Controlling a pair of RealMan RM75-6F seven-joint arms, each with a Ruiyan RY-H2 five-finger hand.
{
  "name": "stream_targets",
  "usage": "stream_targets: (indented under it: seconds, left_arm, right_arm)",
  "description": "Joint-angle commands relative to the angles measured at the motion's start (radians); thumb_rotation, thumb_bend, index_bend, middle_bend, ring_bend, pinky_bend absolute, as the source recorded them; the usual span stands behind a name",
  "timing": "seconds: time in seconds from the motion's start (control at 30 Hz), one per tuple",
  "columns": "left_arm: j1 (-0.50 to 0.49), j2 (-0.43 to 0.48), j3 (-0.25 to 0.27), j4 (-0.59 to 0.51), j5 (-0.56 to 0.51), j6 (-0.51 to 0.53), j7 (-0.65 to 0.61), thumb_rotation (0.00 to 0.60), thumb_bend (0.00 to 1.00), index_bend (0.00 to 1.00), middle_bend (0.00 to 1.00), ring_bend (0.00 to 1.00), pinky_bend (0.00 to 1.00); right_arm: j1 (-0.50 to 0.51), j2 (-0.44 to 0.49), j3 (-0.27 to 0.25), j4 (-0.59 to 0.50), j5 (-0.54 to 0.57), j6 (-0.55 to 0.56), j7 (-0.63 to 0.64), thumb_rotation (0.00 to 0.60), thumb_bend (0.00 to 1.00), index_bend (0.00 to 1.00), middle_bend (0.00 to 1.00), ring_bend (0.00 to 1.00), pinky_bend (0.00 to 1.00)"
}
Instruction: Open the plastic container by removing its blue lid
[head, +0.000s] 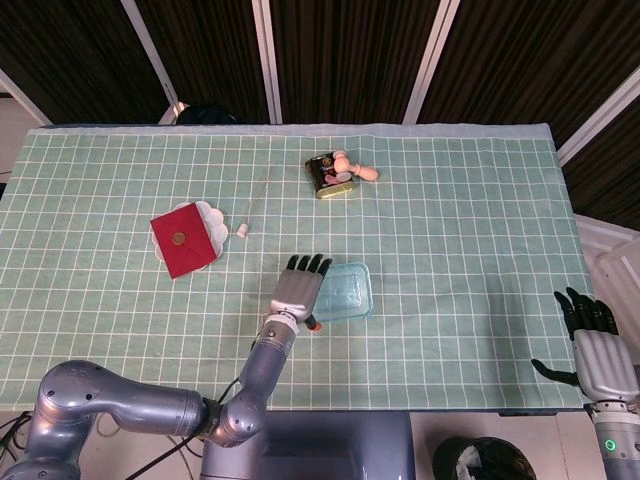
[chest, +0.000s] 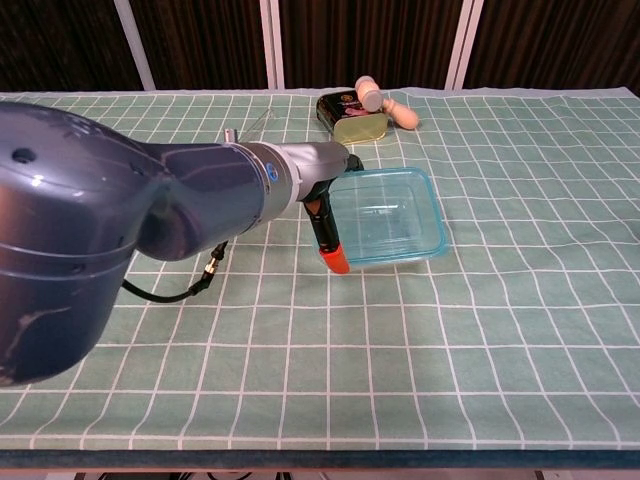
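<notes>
The clear plastic container with its blue lid (head: 350, 291) (chest: 388, 215) lies mid-table, skewed on the green checked cloth, and the lid is on. My left hand (head: 298, 289) (chest: 328, 205) is at its left side with the fingers stretched forward over the left edge. The orange-tipped thumb (chest: 335, 261) touches the container's front left corner. The hand grips nothing. In the chest view the left arm hides the cloth to the left. My right hand (head: 598, 350) hangs off the table's right edge with fingers apart, holding nothing; only the head view shows it.
A dark tin (head: 330, 175) (chest: 352, 118) and a wooden peg figure (head: 356, 168) (chest: 386, 103) lie at the back centre. A red card on a white dish (head: 185, 238) and a thin white-tipped stick (head: 251, 207) lie at the left.
</notes>
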Motion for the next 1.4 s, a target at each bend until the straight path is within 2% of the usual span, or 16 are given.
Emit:
stream_targets:
  seconds: [0.03,0.5,1.0,1.1,1.13,1.27,1.4]
  left_arm:
    - [-0.014,-0.006,-0.002,0.018,-0.002,-0.012,-0.008,0.6,0.0,0.0,0.0,0.0,0.0]
    - [-0.034,0.008,0.018,0.004,0.009,0.008,-0.033,0.6,0.0,0.0,0.0,0.0,0.0]
    - [-0.088,-0.045,-0.01,0.147,-0.028,-0.048,-0.056,0.6,0.0,0.0,0.0,0.0,0.0]
    - [-0.106,-0.066,-0.011,0.199,-0.027,-0.068,-0.056,0.6,0.01,0.0,0.0,0.0,0.08]
    - [-0.112,-0.075,-0.011,0.217,-0.021,-0.075,-0.059,0.6,0.05,0.02,0.02,0.03,0.14]
    - [-0.12,-0.11,-0.002,0.276,0.037,-0.083,-0.098,0.6,0.21,0.19,0.21,0.23,0.36]
    - [-0.106,-0.119,0.032,0.302,0.139,-0.086,-0.149,0.6,0.22,0.26,0.25,0.28,0.41]
  right_arm:
    - [0.0,0.0,0.0,-0.001,0.002,-0.001,0.001,0.6,0.24,0.0,0.0,0.0,0.0]
    - [0.001,0.003,-0.001,-0.007,0.011,-0.007,-0.001,0.6,0.24,0.0,0.0,0.0,0.0]
    - [0.001,0.006,0.0,-0.017,0.023,-0.014,0.0,0.6,0.24,0.0,0.0,0.0,0.0]
    - [0.001,0.008,-0.001,-0.021,0.025,-0.015,0.0,0.6,0.24,0.0,0.0,0.0,0.0]
    - [0.001,0.008,-0.001,-0.022,0.025,-0.015,0.0,0.6,0.24,0.0,0.0,0.0,0.0]
    - [0.001,0.01,-0.001,-0.024,0.028,-0.017,0.001,0.6,0.24,0.0,0.0,0.0,0.0]
    - [0.0,0.013,-0.003,-0.026,0.026,-0.017,0.003,0.6,0.24,0.0,0.0,0.0,0.0]
